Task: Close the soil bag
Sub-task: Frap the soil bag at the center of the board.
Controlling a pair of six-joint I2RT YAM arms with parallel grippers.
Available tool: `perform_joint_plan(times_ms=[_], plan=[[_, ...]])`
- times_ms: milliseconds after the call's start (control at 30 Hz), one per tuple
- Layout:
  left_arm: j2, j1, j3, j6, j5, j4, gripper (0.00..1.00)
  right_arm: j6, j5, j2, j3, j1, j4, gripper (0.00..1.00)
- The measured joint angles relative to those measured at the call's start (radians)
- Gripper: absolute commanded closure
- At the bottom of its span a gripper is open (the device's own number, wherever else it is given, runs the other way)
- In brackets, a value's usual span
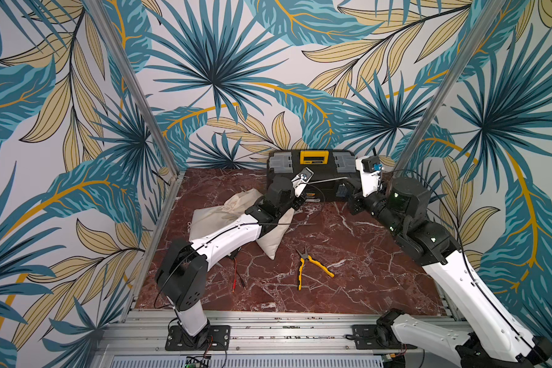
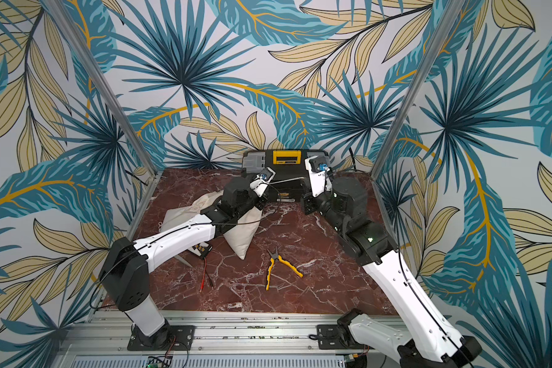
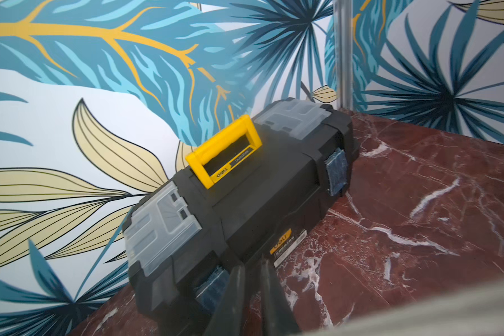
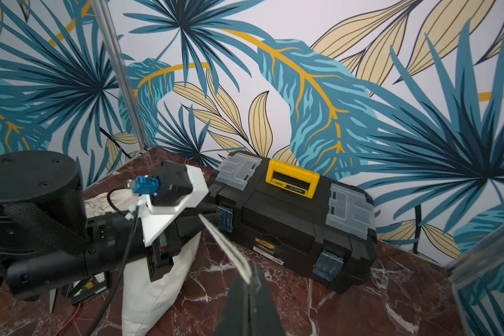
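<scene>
Yellow pliers [image 1: 313,266] lying nearest on marble table [image 1: 364,286], red leads [image 1: 235,274] trailing beside them. Cream soil bag [image 1: 215,216] lying left of centre, left arm [image 1: 227,239] crossing over it. Right gripper [image 4: 252,276] pinching pale cord [image 4: 224,247]. Cord stretching taut to left gripper [image 3: 252,261]; those jaws standing narrow, whether gripping, cannot tell. Black toolbox [image 1: 313,170] sitting against back wall.

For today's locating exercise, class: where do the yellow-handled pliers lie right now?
In both top views the pliers lie on the marble table, towards its front middle, just right of the soil bag's near corner.
</scene>
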Motion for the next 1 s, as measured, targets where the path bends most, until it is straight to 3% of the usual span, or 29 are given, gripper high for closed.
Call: perform_joint_plan(times_ms=[233, 600, 733, 1000], plan=[[0.099, 0.01, 0.076, -0.081, -0.183, -0.171, 0.72, -0.031, 0.122, -0.112, -0.068, 0.002, -0.01, 1.0], [0.07, 0.107, 0.057, -0.177, -0.192, -0.319, 0.87, -0.047, 0.2, -0.146, -0.177, 0.004, -0.031, 1.0], [-0.017, 0.185, 0.0, -0.175, -0.175, -0.362, 0.86, -0.038, 0.114, -0.119, -0.191, -0.046, -0.013, 1.0], [-0.137, 0.243, -0.197, -0.085, -0.138, -0.303, 0.68, 0.104, -0.108, 0.018, -0.352, -0.186, 0.259, 1.0]])
